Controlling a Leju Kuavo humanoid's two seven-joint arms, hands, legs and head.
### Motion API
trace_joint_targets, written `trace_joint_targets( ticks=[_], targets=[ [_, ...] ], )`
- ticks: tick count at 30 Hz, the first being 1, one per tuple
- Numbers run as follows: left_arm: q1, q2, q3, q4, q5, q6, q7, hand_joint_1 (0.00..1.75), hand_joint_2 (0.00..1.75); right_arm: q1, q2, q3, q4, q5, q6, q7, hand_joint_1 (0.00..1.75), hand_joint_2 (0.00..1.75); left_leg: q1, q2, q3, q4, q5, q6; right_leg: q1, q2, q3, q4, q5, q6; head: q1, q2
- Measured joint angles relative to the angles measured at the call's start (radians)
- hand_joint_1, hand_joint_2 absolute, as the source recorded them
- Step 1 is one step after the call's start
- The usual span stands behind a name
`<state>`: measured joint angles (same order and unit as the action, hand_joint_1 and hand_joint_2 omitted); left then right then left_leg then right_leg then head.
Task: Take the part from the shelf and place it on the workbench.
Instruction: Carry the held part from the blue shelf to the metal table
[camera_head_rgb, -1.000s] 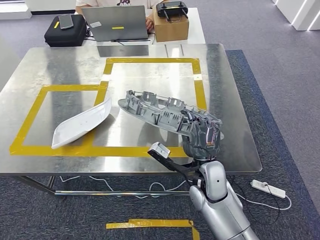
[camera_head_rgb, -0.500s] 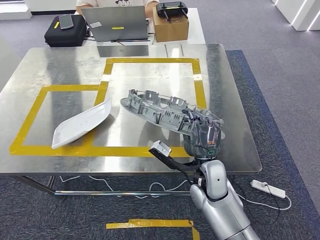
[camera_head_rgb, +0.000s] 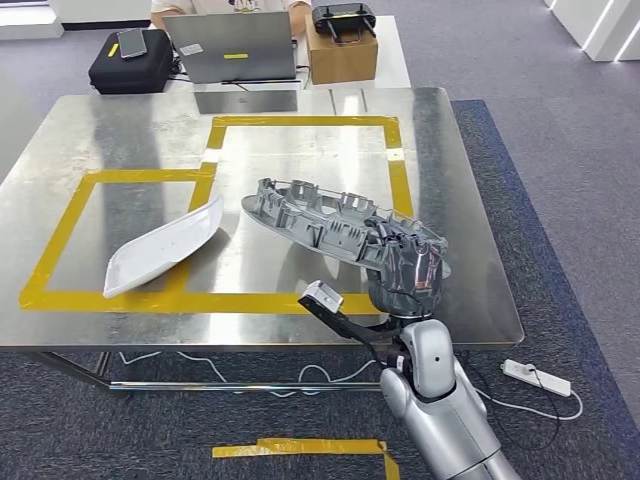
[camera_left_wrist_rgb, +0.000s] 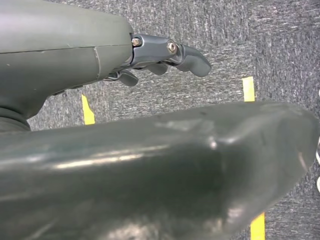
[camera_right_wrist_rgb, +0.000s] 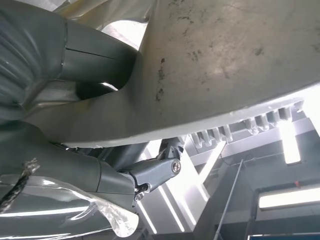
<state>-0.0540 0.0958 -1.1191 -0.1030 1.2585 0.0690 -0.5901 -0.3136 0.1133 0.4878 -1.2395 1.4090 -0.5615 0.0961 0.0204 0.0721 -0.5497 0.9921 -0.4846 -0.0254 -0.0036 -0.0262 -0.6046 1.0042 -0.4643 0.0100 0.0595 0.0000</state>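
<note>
A brushed, reflective steel workbench top (camera_head_rgb: 113, 130) is seen, marked with matt yellow tape (camera_head_rgb: 302, 121). The ribbed grey moulded part (camera_head_rgb: 317, 222) appears to be matt plastic; the curved white panel (camera_head_rgb: 162, 247) looks glossy and smooth.

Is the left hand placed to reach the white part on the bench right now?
Probably not. The left hand hangs over carpet, holding nothing, away from the bench. The white part lies bare on the left side, so nothing blocks it once the arm lifts.

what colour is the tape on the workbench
Yellow tape, clearest in the head view.
</note>
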Motion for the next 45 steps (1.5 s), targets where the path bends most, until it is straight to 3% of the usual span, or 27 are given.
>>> trace_joint_targets(
  ticks=[45],
  targets=[
    [0.0, 0.0, 0.0, 0.0, 0.0, 0.0, 0.0, 0.0, 0.0, 0.0, 0.0, 0.0, 0.0, 0.0, 0.0, 0.0, 1.75, 1.75, 0.0, 0.0, 0.0, 0.0, 0.0, 0.0, 0.0, 0.0, 0.0, 0.0, 0.0, 0.0, 0.0, 0.0]
  ],
)
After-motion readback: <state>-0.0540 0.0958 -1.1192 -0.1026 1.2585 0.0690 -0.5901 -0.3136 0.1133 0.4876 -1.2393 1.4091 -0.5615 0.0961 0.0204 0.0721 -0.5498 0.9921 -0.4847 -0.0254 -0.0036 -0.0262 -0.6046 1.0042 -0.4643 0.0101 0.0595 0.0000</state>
